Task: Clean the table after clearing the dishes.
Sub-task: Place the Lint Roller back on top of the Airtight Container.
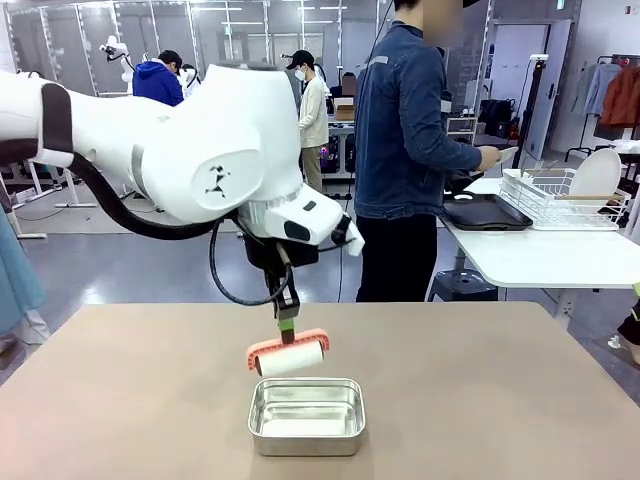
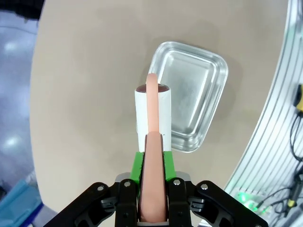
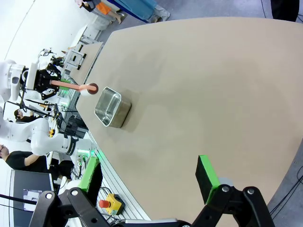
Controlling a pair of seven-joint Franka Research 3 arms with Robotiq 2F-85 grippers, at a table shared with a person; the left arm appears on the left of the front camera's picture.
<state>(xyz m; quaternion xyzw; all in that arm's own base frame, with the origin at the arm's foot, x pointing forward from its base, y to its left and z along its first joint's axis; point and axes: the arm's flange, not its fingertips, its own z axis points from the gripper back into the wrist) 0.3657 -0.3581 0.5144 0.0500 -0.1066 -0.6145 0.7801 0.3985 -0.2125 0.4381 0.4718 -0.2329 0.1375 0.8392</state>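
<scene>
Salmon-handled roller (image 1: 289, 358) clamped in left gripper (image 1: 287, 318) | hung just above pan's (image 1: 306, 416) far rim, axis crosswise | table (image 1: 480, 380) below | right gripper (image 3: 149, 182) wide, nothing held.

A large tan-brown table (image 1: 500, 400) with a plain matte top spans the lower half of the front view. One thing lies directly on it: a small rectangular steel pan (image 1: 306, 415) with rounded corners, near the bottom centre of the frame, close to the table's near edge. In the right wrist view the pan (image 3: 111, 108) sits left of centre, near the table's (image 3: 203, 94) edge. The left wrist view shows the pan (image 2: 191, 99) right of centre.
</scene>
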